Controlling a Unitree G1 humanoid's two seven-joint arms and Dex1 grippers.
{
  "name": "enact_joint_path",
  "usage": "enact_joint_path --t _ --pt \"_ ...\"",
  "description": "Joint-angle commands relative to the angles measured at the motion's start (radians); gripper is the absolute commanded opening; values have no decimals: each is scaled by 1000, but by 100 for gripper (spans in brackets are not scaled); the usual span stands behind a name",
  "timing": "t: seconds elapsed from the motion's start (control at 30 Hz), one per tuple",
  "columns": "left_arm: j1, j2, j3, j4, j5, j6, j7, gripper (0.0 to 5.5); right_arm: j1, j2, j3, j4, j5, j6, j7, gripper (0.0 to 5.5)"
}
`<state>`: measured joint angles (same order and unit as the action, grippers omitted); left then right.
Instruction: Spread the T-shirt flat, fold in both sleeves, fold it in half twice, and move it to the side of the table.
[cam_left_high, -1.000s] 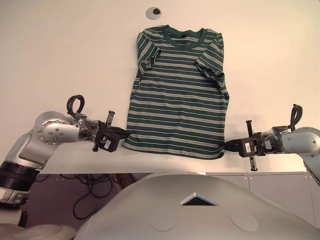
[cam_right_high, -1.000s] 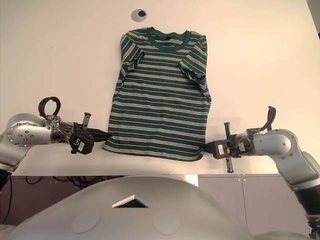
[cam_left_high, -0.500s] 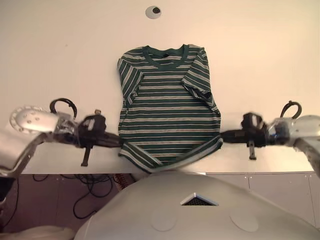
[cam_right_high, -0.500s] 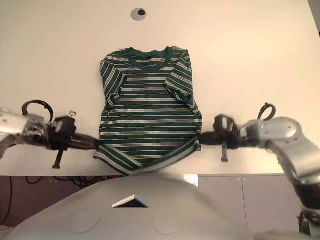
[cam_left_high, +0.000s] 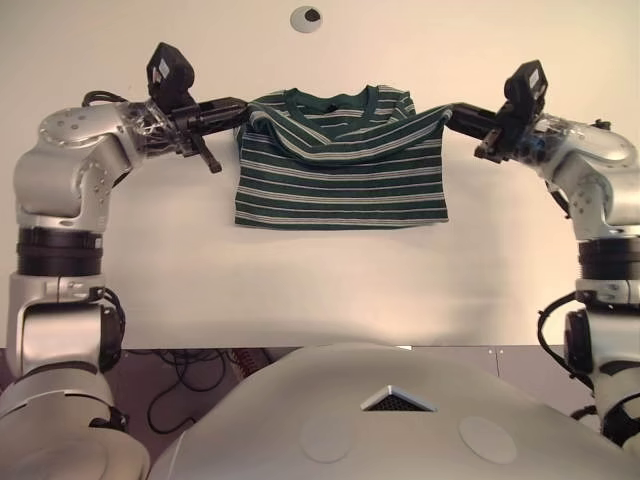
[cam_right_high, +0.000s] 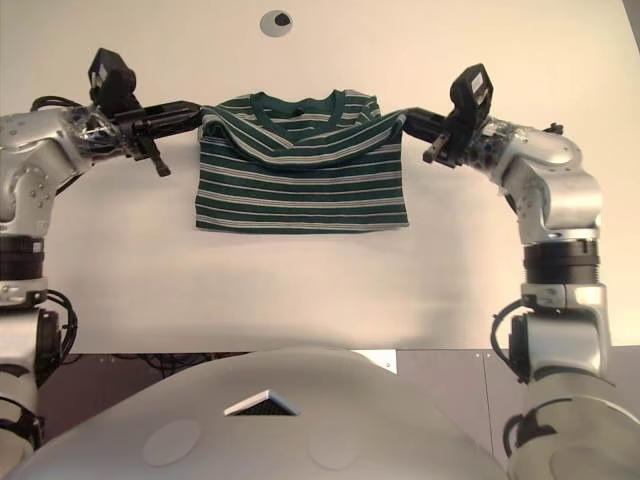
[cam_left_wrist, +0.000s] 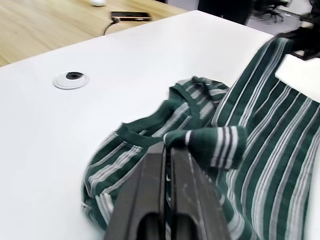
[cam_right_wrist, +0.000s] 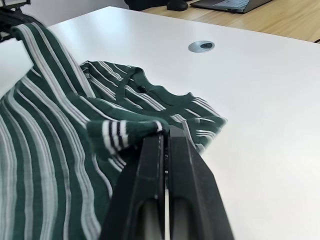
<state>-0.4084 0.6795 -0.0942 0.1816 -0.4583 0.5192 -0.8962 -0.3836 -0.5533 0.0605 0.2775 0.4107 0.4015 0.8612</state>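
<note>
- Looks like an office or lab-type workroom to me, not somebody's home.
- I'm working over a big white table (cam_left_high: 320, 280) with a round cable grommet (cam_left_high: 307, 17) set into the top, which is standard office-desk stuff.
- Past its far edge, the left wrist cam picks up a wood-topped desk (cam_left_wrist: 40, 25) with a dark flat device (cam_left_wrist: 131, 16) lying on it, cord at one end.
- The right wrist cam catches what looks like a laptop (cam_right_wrist: 227, 4) on the same sort of wood top.
- Loose cables (cam_left_high: 185, 375) are tangled under the table's near edge.
</note>
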Motion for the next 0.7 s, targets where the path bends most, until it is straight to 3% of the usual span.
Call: enact_joint_path --t 0.03,0.33,0.53,0.7 --pt "-66 -59 7 119 71 -37 51 4 -95 75 2 134 -65 -49 -50 0" --pt "-175 -159 31 412 196 -41 192 4 -242 200 -30 458 -135 25 -176 0" --pt "-228 -227 125 552 176 -16 283 4 -338 260 -211 599 1 214 -233 0" --pt "-258 -255 216 585 121 32 286 24 -373 262 -293 619 41 268 -250 0"
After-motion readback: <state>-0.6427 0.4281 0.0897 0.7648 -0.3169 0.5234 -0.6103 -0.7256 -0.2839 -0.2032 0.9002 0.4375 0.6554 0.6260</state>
